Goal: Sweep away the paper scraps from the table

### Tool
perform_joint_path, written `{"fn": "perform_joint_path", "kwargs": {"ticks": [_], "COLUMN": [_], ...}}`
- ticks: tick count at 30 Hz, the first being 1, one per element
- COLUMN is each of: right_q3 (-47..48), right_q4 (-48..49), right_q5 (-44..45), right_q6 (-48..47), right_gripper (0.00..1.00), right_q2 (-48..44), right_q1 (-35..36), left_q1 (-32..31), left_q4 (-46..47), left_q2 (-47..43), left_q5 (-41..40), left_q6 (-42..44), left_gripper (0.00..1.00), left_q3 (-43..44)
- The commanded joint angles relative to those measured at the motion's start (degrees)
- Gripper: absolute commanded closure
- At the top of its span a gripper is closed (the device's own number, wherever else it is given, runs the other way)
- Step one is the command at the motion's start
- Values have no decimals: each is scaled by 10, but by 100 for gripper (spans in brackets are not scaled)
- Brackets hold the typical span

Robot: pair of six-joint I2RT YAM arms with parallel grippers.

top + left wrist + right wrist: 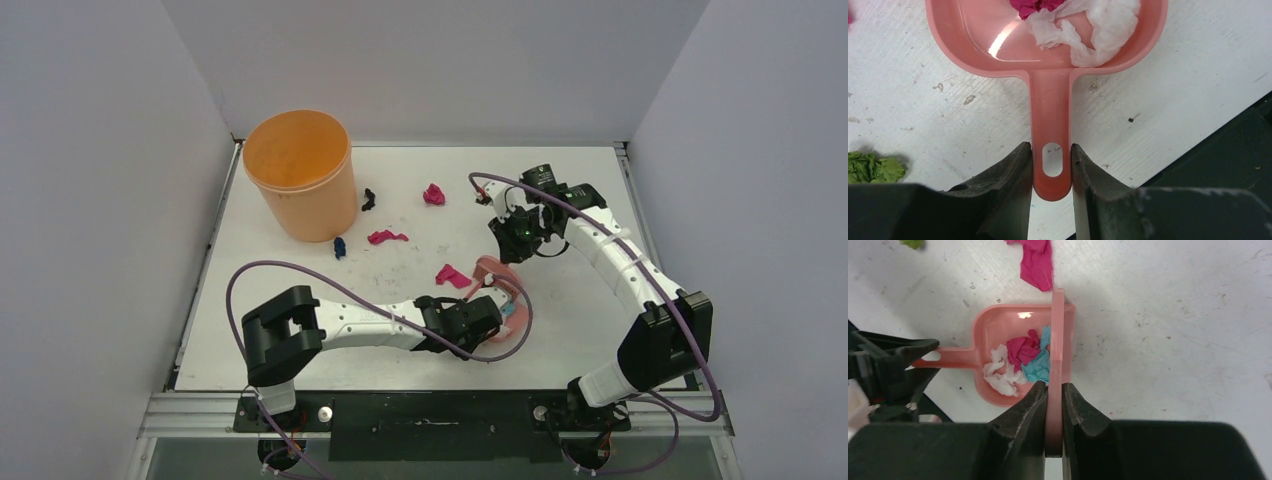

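Right wrist view shows the paper scraps [1020, 352] best: white, magenta and teal bits lie inside the dustpan [993, 327]. One magenta scrap [1037, 262] lies on the table [1173, 315] just beside the pan's side wall, near a corner of its mouth. From above we count four more, scattered between the pan and the bucket [298, 175], and a green scrap [873, 167] lies near our left gripper [1050, 146], which pinches the dustpan's handle at its hole. Our right gripper [1054, 385] is clamped on the brush [1058, 330], which runs along the pan's open edge. We judge the job partly done. For this stroke we should set the bristles down beyond the magenta scrap and draw it round to the mouth. We should keep the pan pressed flat so nothing slips underneath or bounces out.
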Motion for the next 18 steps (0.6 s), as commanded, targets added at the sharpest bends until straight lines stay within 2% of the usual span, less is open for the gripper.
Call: {"fn": "perform_joint_path", "kwargs": {"ticks": [1, 6, 13, 15, 18], "right_q3": [8, 42, 128, 154, 153], "right_q4": [-37, -92, -123, -122, -67], "right_q5": [-57, -67, -29, -12, 42], "right_q6": [31, 23, -50, -66, -74], "right_gripper": [95, 95, 95, 95, 95], "right_q2": [-25, -15, -4, 4, -1], "right_q1": [-1, -4, -101, -118, -123], "left_q1": [2, -3, -4, -5, -5], "left_q4": [37, 90, 153, 158, 164], "left_q2": [10, -3, -20, -23, -25], "left_q5": [12, 13, 8, 6, 3], "left_q6": [7, 26, 32, 34, 38], "left_gripper": [100, 100, 100, 100, 100], "left_q3": [24, -9, -57, -59, -61]}}
